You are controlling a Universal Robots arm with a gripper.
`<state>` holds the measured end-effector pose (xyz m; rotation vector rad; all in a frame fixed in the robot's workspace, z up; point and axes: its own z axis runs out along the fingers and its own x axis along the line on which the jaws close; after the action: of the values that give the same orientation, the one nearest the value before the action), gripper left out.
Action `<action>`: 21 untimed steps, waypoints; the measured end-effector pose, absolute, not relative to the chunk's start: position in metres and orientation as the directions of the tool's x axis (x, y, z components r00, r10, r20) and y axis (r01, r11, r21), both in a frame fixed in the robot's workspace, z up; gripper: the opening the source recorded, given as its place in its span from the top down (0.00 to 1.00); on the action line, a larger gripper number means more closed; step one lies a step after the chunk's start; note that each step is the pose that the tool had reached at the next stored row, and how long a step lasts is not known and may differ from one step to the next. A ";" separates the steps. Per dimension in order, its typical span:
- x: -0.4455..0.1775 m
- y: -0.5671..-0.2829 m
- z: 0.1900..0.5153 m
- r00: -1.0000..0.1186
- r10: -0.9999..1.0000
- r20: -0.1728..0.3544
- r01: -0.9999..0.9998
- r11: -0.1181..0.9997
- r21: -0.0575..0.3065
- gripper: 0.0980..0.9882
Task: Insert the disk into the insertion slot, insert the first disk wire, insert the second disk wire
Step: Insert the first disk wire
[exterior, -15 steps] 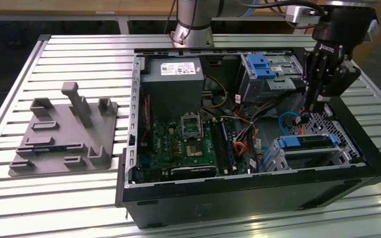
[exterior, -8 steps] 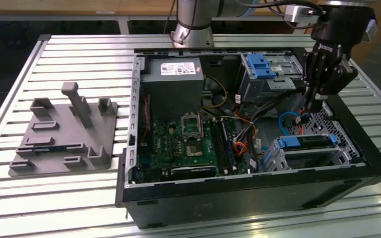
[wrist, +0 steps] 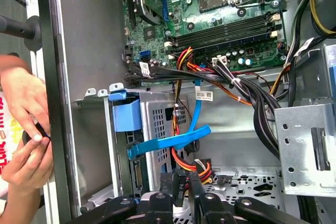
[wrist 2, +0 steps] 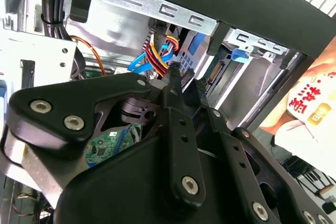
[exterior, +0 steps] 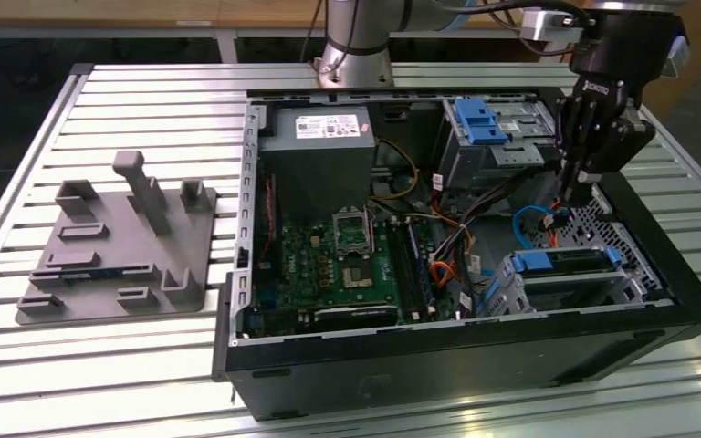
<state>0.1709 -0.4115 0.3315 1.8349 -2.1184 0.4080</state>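
Note:
The disk point(exterior: 566, 262), silver with a blue bracket, lies inside the insertion slot point(exterior: 624, 274), a perforated metal cage at the case's front corner on the exterior view's right. In the first wrist view the cage point(wrist: 157, 111) carries the blue bracket point(wrist: 126, 111). My gripper point(exterior: 566, 196) hangs just behind the cage, shut on the black plug point(wrist: 179, 182) of a red, yellow and black disk wire point(wrist: 185, 162). The plug and wire bundle point(wrist 2: 157, 51) sit at my fingertips point(wrist 2: 173, 74), close to the disk's end. A blue flat wire point(wrist: 168, 141) lies loose across the cage.
The open computer case point(exterior: 448, 351) holds a green motherboard point(exterior: 350, 260), a power supply point(exterior: 320, 137) and a taller bay with a blue latch point(exterior: 485, 123). A grey fixture plate point(exterior: 120, 246) lies on the slatted table. A person's hands point(wrist: 23, 129) are just outside the case wall.

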 end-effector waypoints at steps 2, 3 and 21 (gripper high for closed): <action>0.171 -0.410 0.331 -0.133 -0.899 0.418 -0.990 0.140 -0.014 0.81; 0.171 -0.409 0.331 -0.132 -0.897 0.422 -0.990 0.140 -0.014 0.81; 0.172 -0.414 0.329 -0.103 -0.896 0.432 -0.992 0.124 0.022 0.93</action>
<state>0.1721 -0.4138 0.3295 1.8348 -2.0689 0.3936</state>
